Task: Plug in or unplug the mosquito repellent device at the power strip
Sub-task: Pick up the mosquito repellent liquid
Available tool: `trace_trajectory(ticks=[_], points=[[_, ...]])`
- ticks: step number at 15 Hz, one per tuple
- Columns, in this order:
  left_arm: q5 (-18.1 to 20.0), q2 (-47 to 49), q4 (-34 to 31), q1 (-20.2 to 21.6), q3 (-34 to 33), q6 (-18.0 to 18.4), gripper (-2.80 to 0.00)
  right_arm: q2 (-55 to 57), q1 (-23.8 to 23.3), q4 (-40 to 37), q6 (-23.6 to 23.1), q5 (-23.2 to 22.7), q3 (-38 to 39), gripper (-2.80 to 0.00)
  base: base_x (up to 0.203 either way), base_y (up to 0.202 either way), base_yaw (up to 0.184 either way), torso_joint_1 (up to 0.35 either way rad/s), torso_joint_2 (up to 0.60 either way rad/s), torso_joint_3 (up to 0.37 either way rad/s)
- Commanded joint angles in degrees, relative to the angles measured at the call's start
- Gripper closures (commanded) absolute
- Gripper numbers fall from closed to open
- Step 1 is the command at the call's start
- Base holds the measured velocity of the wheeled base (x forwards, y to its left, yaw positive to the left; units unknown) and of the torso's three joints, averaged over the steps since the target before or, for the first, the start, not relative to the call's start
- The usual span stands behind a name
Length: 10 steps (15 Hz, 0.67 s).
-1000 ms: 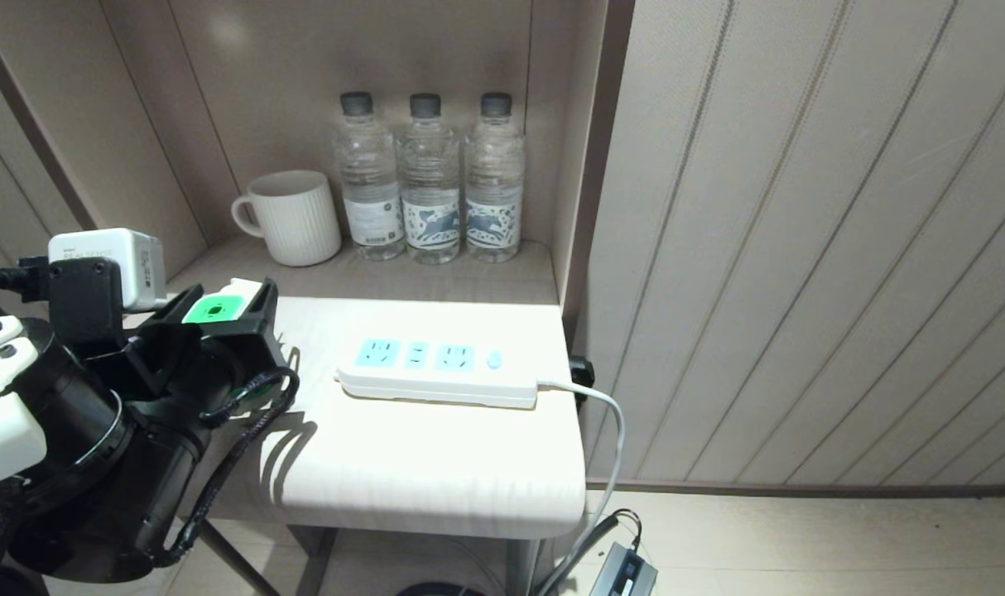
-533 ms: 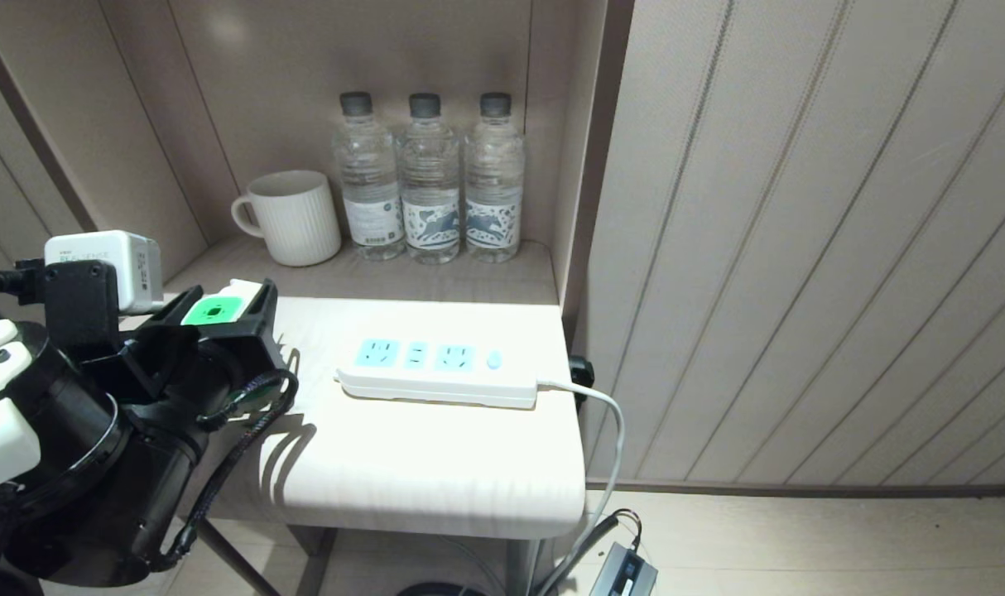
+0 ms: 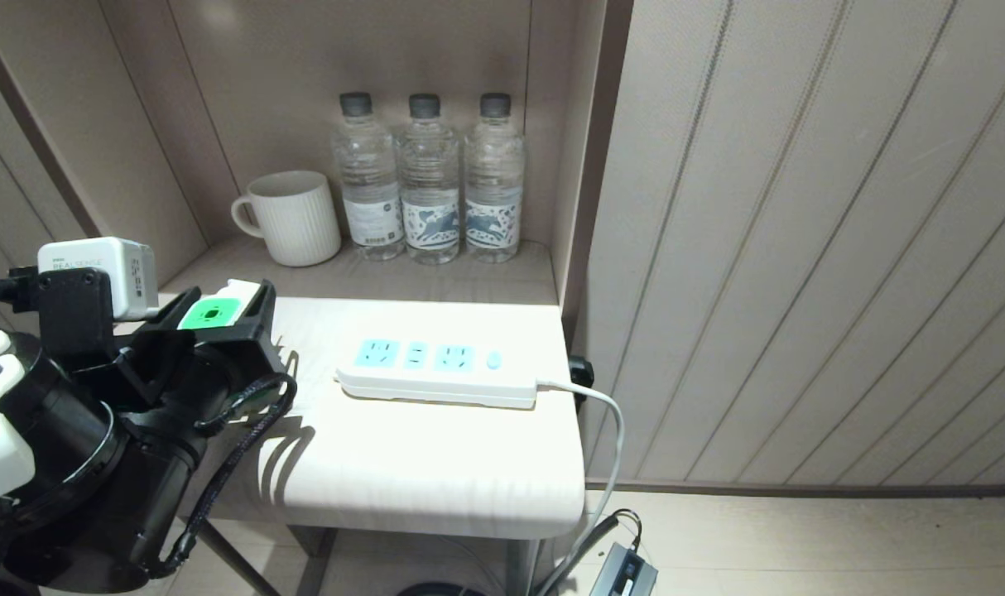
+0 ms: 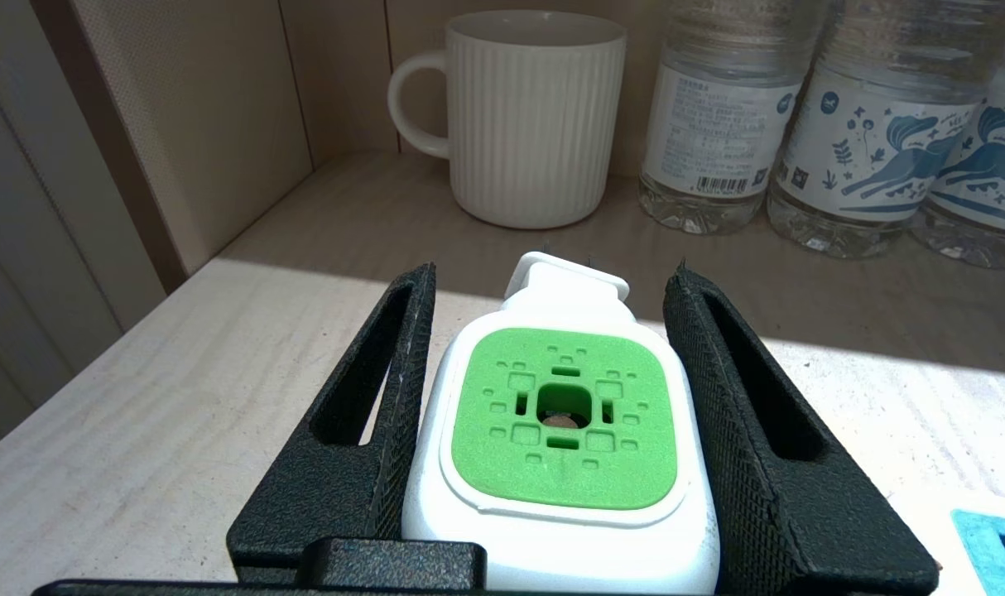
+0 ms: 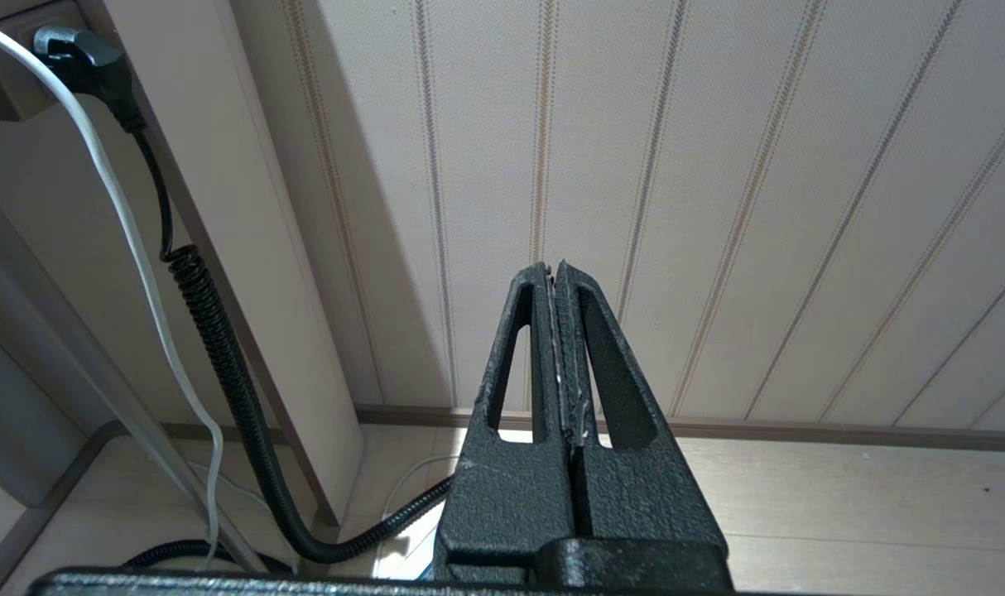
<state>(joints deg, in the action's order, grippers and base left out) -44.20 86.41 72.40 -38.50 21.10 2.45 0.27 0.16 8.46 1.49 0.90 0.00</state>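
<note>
The mosquito repellent device [image 4: 562, 414], white with a bright green squarish top, sits between the black fingers of my left gripper [image 4: 554, 269], which is shut on its sides. In the head view the device [image 3: 213, 313] and the left gripper [image 3: 229, 290] are at the far-left corner of the pale table [image 3: 420, 472], left of the power strip [image 3: 436, 368]. The strip lies flat with nothing in its light-blue sockets; one corner of it [image 4: 995, 550] shows in the left wrist view. The device's bottle is hidden. My right gripper [image 5: 555, 266] is shut and empty, low beside the panelled wall.
A white ribbed mug [image 3: 291, 217] and three clear water bottles [image 3: 426, 178] stand on the shelf behind the table. The strip's white cord [image 3: 612, 422] drops over the table's right edge, past a black plug [image 3: 581, 368], toward a black adapter [image 3: 627, 571] on the floor.
My left arm has drifted very slightly to the left with the device still in its grip. The power strip and the right gripper have not moved.
</note>
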Motion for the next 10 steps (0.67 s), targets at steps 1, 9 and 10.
trace_trajectory(ticks=[1, 9, 10], points=[[-0.3, 0.3, 0.2, 0.0, 0.0, -0.1, 0.0, 0.0, 0.0, 0.1, 0.0, 0.0, 0.0, 0.0, 0.0, 0.0, 0.0, 0.0, 0.0, 0.0], [-0.3, 1.0, 0.2, 0.0, 0.0, -0.1, 0.0, 0.0, 0.0, 0.1, 0.0, 0.1, 0.0, 0.0, 0.0, 0.0, 0.0, 0.0, 0.0, 0.0], [-0.3, 0.9, 0.2, -0.1, 0.1, -0.1, 0.0, 0.0, 0.0, 0.1, 0.0, 0.1, 0.0, 0.0, 0.0, 0.0, 0.0, 0.0, 0.0, 0.0]])
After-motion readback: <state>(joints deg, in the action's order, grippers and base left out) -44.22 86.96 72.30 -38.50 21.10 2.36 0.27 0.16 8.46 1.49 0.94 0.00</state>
